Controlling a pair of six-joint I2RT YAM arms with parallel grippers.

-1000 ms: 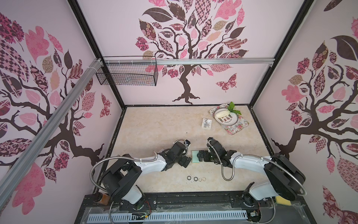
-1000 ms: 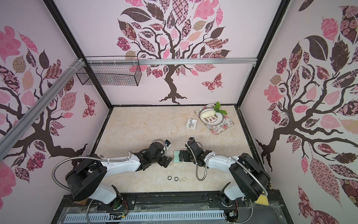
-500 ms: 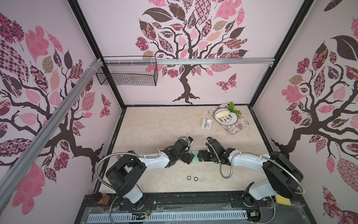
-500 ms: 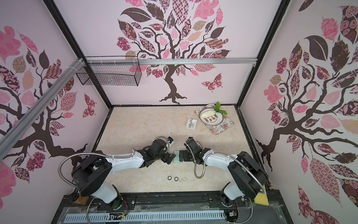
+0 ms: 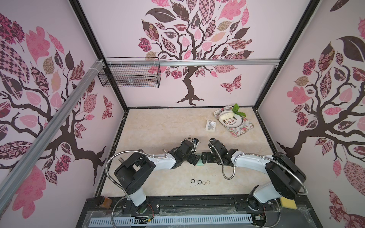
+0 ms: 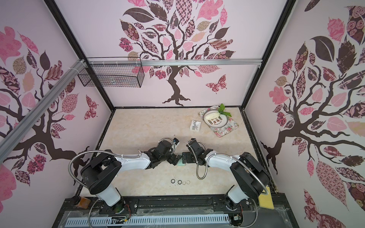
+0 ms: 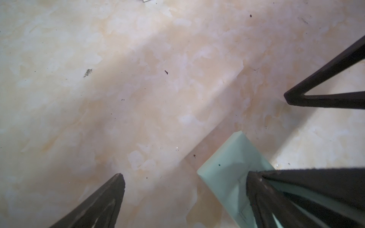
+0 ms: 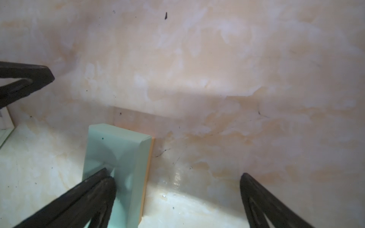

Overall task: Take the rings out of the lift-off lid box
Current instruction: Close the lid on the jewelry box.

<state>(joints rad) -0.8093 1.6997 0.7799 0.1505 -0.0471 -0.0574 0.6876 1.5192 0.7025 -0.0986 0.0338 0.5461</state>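
Four rings lay flat in a short row near the middle of the tabletop's front edge, in both top views: two dark ones, then two thin pale ones just beside them. No other rings showed. They looked light, hard and smooth, likely to skid or roll if nudged. The thin ones sat so low that a pinch across the band from straight above seemed the safest hold.

Farther in, about the middle of the tabletop, sat the small mint-green box, well apart from the rings. Its lid appeared to be on, with an orange strip showing along its lower edge in the right wrist view, so whether anything remained inside could not be told. It looked light and stiff. Taking the lid by its two long sides while steadying the base seemed sensible.

The left end effector and the right end effector met over the box from opposite sides, both spread wide and holding nothing. One finger of each overlapped the lid, but contact was unclear.

A plate on a flowered cloth occupied the far right corner, with a small card beside it.
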